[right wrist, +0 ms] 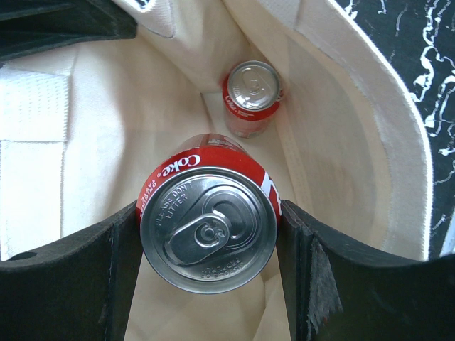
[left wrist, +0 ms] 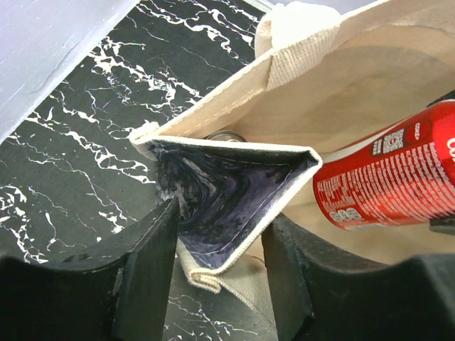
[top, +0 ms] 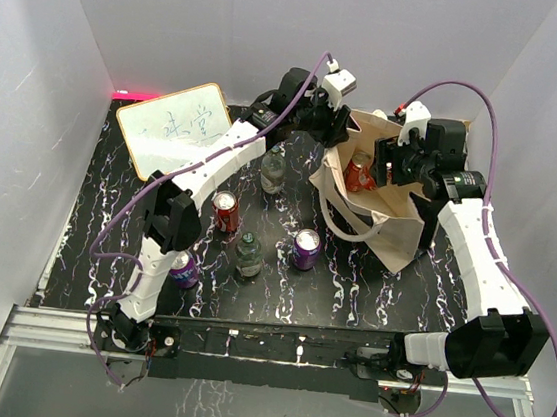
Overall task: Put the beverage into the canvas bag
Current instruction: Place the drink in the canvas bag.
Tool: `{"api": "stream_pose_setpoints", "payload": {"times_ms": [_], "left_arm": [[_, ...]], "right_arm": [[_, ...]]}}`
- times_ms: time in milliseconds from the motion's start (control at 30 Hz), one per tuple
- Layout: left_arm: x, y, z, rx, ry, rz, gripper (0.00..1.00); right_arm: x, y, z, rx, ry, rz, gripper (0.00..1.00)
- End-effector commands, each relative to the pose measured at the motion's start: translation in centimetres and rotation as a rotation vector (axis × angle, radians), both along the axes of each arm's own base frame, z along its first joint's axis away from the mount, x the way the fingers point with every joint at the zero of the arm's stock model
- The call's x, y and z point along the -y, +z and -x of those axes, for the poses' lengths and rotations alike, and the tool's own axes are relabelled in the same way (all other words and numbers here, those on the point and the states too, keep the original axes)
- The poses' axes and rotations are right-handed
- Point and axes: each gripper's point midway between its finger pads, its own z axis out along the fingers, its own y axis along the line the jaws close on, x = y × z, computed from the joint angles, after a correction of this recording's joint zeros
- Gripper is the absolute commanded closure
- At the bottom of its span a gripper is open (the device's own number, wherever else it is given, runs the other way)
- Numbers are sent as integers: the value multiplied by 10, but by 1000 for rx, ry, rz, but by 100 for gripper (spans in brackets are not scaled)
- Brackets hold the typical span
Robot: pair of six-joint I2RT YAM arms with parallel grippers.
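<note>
The right gripper (right wrist: 210, 212) is clenched on a red Coke can (right wrist: 207, 238), one finger on each side of its body. The can's long axis runs straight out from the claw, lid toward the wrist and base pointing down into the open mouth of the canvas bag (top: 396, 237). It hangs inside the rim, above the bag's floor, so the coming move looks like a short lowering along that axis followed by a release.

A second red can (right wrist: 250, 96) already stands in the bag's far inner corner, just beyond the held can, with free floor beside it. The left gripper (left wrist: 224, 212) sits at the bag's opposite rim. Its fingers are closing on the folded corner of the canvas from both sides, a grasp that seems meant to hold the mouth open.

The bag stands toward the far right of the desk (top: 369, 299), which is black with white marbling. A red can (top: 225, 211), two purple cans (top: 306, 249) and two bottles (top: 274, 171) wait mid-desk, nearer the left arm. A whiteboard (top: 177, 127) lies at the far left corner. White walls (top: 279, 27) close the space in.
</note>
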Motion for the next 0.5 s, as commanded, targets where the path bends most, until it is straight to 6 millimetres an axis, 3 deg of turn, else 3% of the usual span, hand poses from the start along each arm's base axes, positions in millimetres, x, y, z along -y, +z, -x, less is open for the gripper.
{"api": "stream_pose_setpoints", "payload": {"times_ms": [0, 233, 467], "left_arm": [[-1, 32, 19, 4, -22, 41, 57], [-4, 28, 36, -48, -28, 40, 79], [1, 22, 40, -87, -11, 45, 94]], "right_arm": [[17, 59, -32, 226, -91, 37, 92], [31, 53, -40, 259, -124, 128, 92], [11, 29, -39, 235, -2, 97, 92]]}}
